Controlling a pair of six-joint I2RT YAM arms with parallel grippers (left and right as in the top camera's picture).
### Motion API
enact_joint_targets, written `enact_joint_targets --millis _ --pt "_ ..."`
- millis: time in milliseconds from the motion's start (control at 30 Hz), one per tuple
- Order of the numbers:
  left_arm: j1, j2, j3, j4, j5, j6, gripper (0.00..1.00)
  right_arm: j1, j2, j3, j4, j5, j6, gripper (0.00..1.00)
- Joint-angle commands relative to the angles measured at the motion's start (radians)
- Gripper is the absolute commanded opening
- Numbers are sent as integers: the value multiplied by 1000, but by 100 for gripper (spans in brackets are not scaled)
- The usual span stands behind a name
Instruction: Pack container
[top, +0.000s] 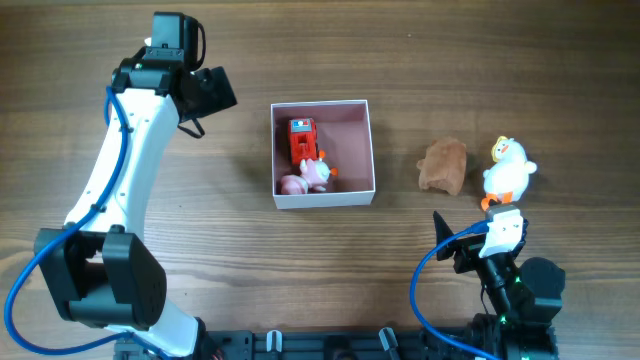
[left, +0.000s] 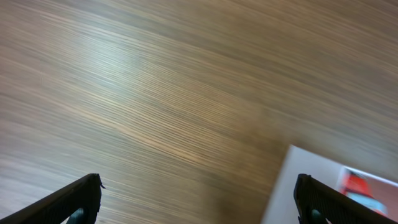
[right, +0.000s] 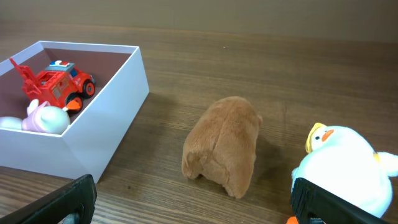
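Container holds red truck, pink toy; brown plush outside.

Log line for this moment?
container: red truck, pink toy inside | brown plush, white duck on table | left pincer open | right pincer open

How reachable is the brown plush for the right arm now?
Probably yes. The open right tool faces the plush across bare table; the duck sits beside it, clear of the path.
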Motion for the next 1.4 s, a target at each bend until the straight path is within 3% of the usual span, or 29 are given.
enact_joint_targets --millis 0,267,700,933,1067,1200,1367 --pt "29 8 -10 42 -224 32 100 -1 -6 0 3 -13 15 100" --pt "142 8 -10 100 -182 28 100 0 -6 0 3 -13 15 100" --pt "148 8 -10 99 -182 28 100 0 -6 0 4 -13 13 100" --pt "148 8 -10 99 -182 28 100 -1 -6 -3 89 31 16 100" --pt "148 8 -10 99 -182 28 100 0 7 2 272 31 224 100" --pt "148 8 -10 99 -182 28 100 -1 154 74 351 126 230 100" --pt "148 8 -10 99 -182 28 100 0 566 339 318 149 222 100"
